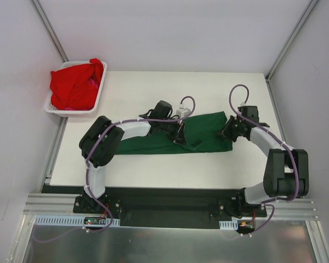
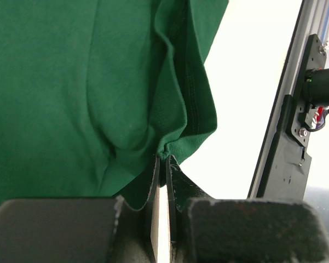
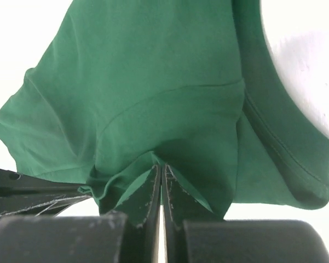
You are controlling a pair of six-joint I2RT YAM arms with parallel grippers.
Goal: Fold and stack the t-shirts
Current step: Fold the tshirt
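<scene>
A dark green t-shirt lies bunched in a long strip across the middle of the white table. My left gripper is shut on a fold of it near its middle; in the left wrist view the tips pinch the hemmed edge of the green t-shirt. My right gripper is shut on its right end, and the right wrist view shows the tips clamped on the green t-shirt. A bright red t-shirt lies crumpled in the basket at the back left.
The white slotted basket sits at the table's back left corner, hanging over the edge. Grey walls with metal frame posts enclose the table on three sides. The arms' mounting rail runs along the near edge.
</scene>
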